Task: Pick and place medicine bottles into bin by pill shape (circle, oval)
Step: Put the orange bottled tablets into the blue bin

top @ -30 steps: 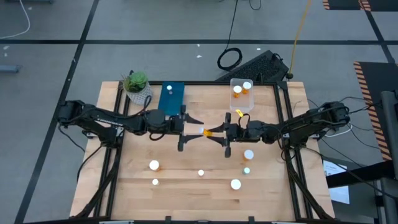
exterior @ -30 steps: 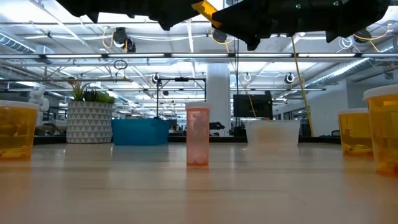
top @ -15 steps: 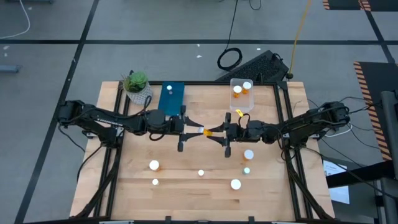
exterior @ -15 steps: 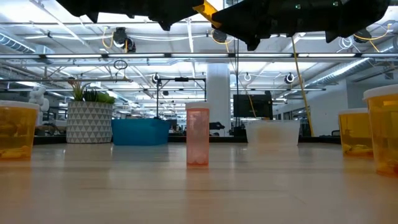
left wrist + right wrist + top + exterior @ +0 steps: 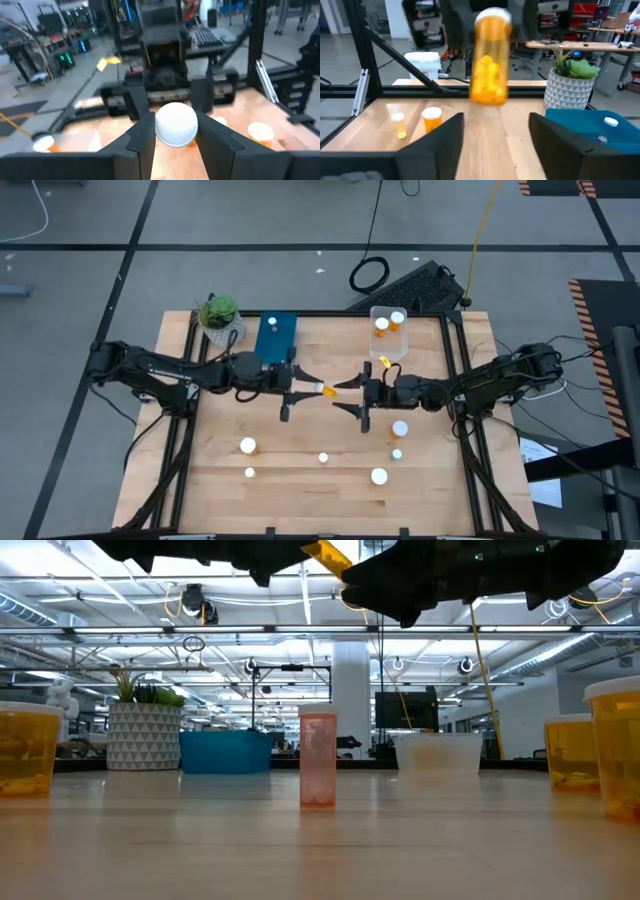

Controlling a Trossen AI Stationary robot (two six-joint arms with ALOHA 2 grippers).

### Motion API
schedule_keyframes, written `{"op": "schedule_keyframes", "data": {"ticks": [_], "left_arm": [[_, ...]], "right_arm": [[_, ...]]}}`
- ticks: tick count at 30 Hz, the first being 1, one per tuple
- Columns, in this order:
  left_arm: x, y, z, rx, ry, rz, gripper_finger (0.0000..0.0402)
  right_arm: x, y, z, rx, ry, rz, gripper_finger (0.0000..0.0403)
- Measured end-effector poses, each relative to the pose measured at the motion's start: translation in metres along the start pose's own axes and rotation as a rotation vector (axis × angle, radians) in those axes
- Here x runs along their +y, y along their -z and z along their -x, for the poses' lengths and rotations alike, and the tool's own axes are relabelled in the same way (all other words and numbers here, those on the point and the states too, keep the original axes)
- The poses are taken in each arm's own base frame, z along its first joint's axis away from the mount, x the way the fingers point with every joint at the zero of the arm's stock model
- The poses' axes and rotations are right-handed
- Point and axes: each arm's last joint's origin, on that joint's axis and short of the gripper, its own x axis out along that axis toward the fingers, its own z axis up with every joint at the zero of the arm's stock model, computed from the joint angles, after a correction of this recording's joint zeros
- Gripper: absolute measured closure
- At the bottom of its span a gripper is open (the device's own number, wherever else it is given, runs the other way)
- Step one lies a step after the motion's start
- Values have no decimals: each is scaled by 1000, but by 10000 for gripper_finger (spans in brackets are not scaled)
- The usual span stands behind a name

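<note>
The left gripper grasps an orange bottle aloft, facing the released right gripper. 3 bottles sit binned; 6 beneath on the worktop await sorting.

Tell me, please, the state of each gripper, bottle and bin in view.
Left gripper: shut on orange bottle.
Orange bottle: capped, held in the air.
Right gripper: open, facing that bottle.
Blue bin: one bottle inside.
Clear bin: bottles inside.
Loose bottles: capped, on the table.
</note>
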Motion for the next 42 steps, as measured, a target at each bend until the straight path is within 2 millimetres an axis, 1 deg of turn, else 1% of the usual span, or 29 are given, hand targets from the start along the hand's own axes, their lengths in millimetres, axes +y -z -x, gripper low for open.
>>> {"op": "schedule_keyframes", "data": {"ticks": [4, 7, 11, 14, 18, 23, 26, 28, 35, 38, 42], "left_arm": [[10, -3, 14, 57, -28, 1, 268], [21, -2, 29, 136, -59, 11, 268], [38, 2, 47, 241, -150, 12, 268], [53, 7, 58, 321, -254, -9, 268], [77, 18, 71, 430, -412, 3, 268], [107, 40, 82, 557, -520, 61, 268], [124, 52, 86, 592, -571, 89, 268], [134, 63, 86, 630, -577, 117, 268], [157, 101, 77, 714, -587, 157, 268], [164, 112, 75, 730, -588, 169, 268], [176, 121, 69, 768, -591, 191, 268]], "right_arm": [[-1, 1, 1, 29, 34, -14, 138], [-3, 3, 4, 78, 78, -12, 123], [-6, 3, 10, 134, 128, 5, 122], [-7, 0, 14, 158, 129, 8, 127], [-7, -4, 19, 161, 128, 8, 134], [-8, -5, 22, 175, 127, 12, 137], [-8, -5, 22, 179, 127, 20, 138], [-8, -4, 22, 184, 129, 21, 138], [-9, -3, 22, 195, 133, 26, 138], [-9, -3, 22, 196, 133, 27, 138], [-9, -2, 22, 203, 133, 29, 138]]}}
